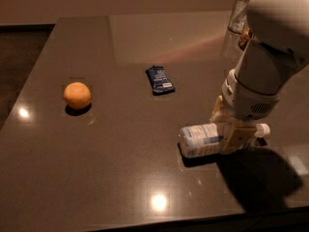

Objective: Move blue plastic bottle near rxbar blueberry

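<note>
The blue plastic bottle (203,139) lies on its side on the dark table (120,178), at the front right, its white cap (263,129) pointing right. My gripper (227,128) is down over the bottle's cap-side half. It is closing, with one finger (236,138) in front of the bottle and the other (217,112) behind it. The bottle rests on the table. The rxbar blueberry (160,79) lies flat near the table's middle, up and to the left of the bottle, well apart from it.
A round orange fruit (77,95) sits at the left. Glass jars (240,18) stand at the back right corner, partly hidden by my arm (270,47). The table's front edge runs close below the bottle.
</note>
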Controlling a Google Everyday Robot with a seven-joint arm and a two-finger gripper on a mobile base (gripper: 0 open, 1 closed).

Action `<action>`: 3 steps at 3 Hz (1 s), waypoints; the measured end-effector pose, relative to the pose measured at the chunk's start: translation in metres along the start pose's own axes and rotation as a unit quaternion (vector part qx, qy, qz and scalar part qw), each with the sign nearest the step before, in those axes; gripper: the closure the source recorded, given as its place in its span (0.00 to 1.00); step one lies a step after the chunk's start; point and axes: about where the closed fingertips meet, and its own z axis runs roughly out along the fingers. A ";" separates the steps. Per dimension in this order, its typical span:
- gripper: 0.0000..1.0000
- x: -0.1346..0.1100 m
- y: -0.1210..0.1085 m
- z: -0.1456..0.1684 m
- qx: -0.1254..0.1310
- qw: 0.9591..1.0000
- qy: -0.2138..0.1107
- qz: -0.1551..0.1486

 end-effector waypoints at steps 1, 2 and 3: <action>0.87 -0.008 -0.025 -0.008 0.001 1.000 0.006 -0.014; 1.00 -0.024 -0.063 -0.019 0.015 0.999 0.004 -0.030; 1.00 -0.036 -0.101 -0.024 0.028 0.999 -0.003 -0.037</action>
